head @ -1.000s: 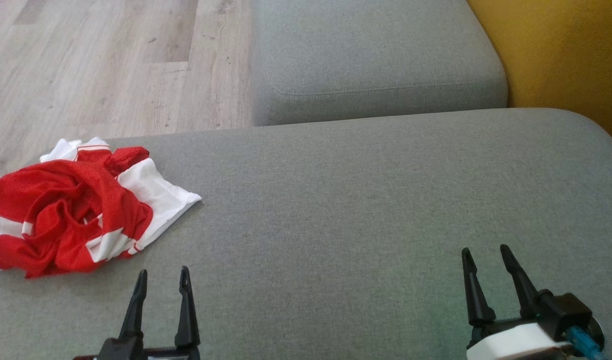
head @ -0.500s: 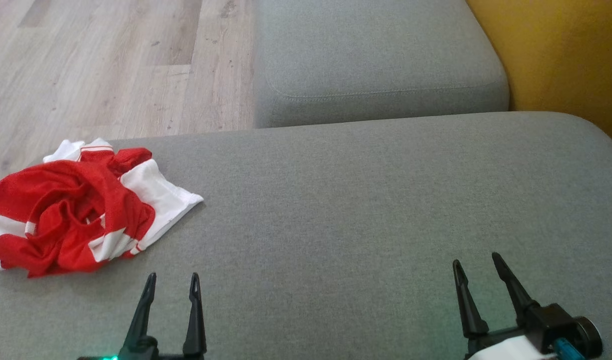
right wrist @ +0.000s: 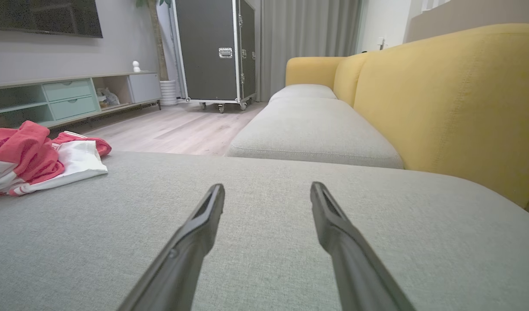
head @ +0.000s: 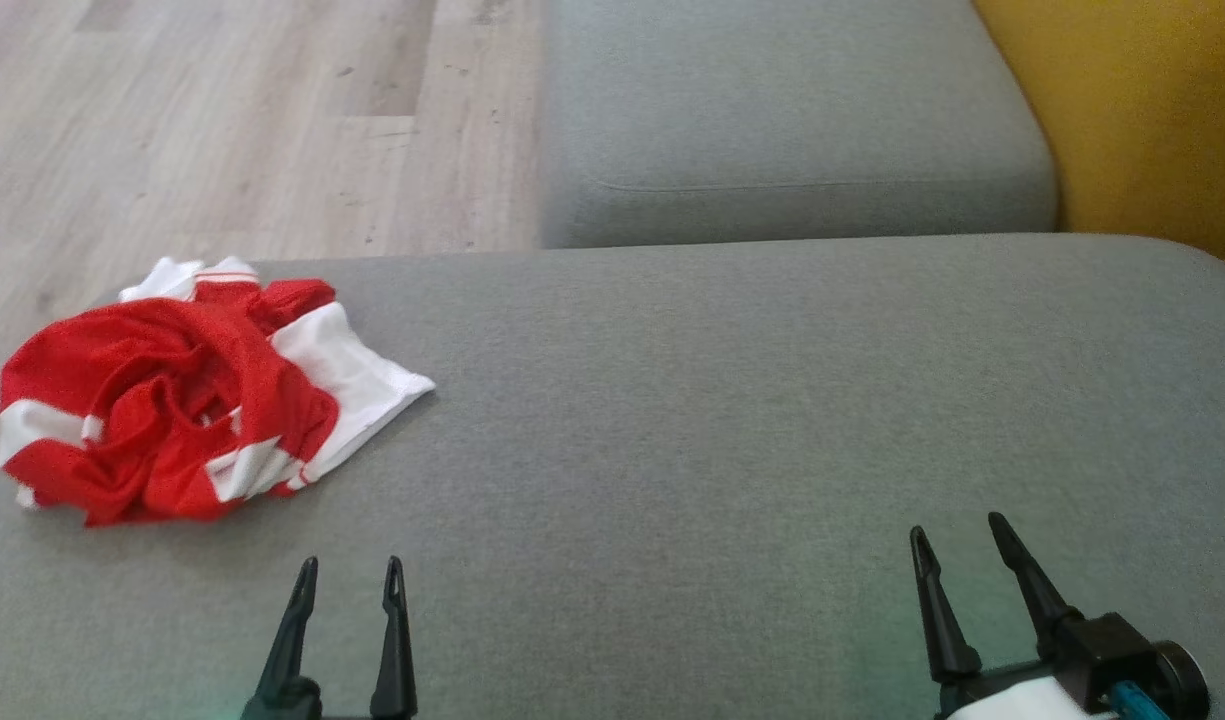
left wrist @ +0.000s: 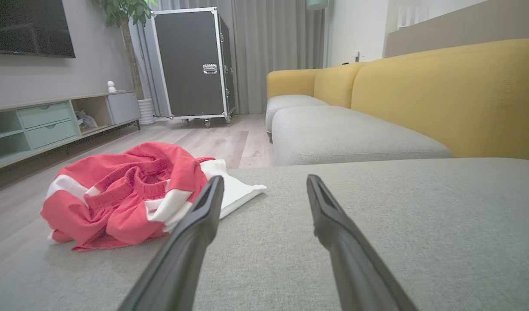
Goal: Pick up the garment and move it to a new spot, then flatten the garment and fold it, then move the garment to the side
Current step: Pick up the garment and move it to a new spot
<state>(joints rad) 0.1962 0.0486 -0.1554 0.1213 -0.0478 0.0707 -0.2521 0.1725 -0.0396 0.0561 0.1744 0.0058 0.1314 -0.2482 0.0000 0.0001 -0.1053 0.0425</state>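
Head view has shifted since a second ago, not the things: the crumpled garment still lies at the grey cushion's left edge. My left gripper and right gripper stay spread, holding nothing.

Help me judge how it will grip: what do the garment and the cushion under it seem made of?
Garment: thin, soft cloth, probably a light sports knit, red with white bands and a matte look. It lies crumpled in loose, rounded folds. The exact fibre cannot be told.
Cushion: grey woven upholstery fabric, matte, with a fine flecked weave, stretched smooth over rounded padding.
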